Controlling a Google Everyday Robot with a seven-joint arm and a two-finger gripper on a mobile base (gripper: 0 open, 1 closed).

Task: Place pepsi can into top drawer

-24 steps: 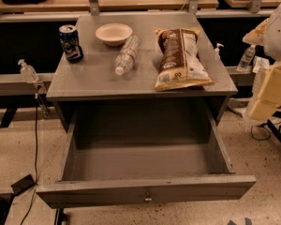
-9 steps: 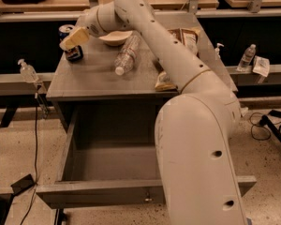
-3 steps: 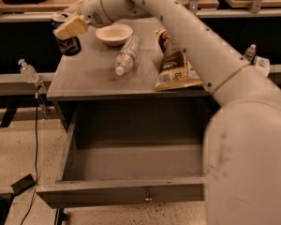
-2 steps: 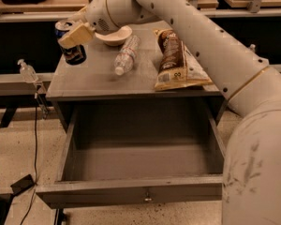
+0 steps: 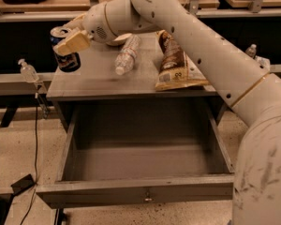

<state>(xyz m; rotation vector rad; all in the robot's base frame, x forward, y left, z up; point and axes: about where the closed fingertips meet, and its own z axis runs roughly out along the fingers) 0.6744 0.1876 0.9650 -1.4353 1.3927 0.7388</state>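
The arm (image 5: 210, 46) is the biggest thing here. Eight seconds ago it was off to the right and clear of the cabinet. Now it sweeps up from the lower right, across the back of the top, to the left rear corner. Against a moment ago its bulk sits slightly farther right and still covers the drawer's right front corner.

The gripper (image 5: 68, 39) hangs at that left rear corner, its fingers (image 5: 73, 42) clamped on the can (image 5: 69, 61). The can stood free on the top at the start. It now sits in the grip, a touch tilted, at the very left edge of the top and a little left of where it was a moment ago. I cannot tell whether its base touches the surface.

The cabinet (image 5: 93, 81) has not moved, and the drawer (image 5: 131, 193) below is pulled well out as before, its knob (image 5: 147, 198) facing me.

A chip bag (image 5: 174, 64) lies on the right half of the top, partly under the arm. A water bottle (image 5: 126, 55) lies on its side between the bag and the can. The bowl (image 5: 119, 39) is mostly hidden behind the wrist. A small pump bottle (image 5: 27, 71) stands on the shelf to the left.
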